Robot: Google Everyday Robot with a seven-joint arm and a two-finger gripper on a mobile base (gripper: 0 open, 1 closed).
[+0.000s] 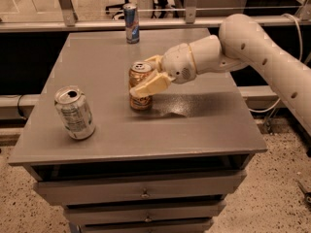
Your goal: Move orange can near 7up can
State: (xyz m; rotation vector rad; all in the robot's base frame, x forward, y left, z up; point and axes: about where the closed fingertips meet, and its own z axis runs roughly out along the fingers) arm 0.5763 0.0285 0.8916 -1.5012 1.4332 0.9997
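From the camera view, the gripper point(144, 75) sits over the middle of the grey table point(204, 130), its fingers pinching the upright orange can point(140, 101). The 7up can point(74, 113) stands apart near the front left edge, upright. A slim blue can point(130, 23) stands at the far edge.
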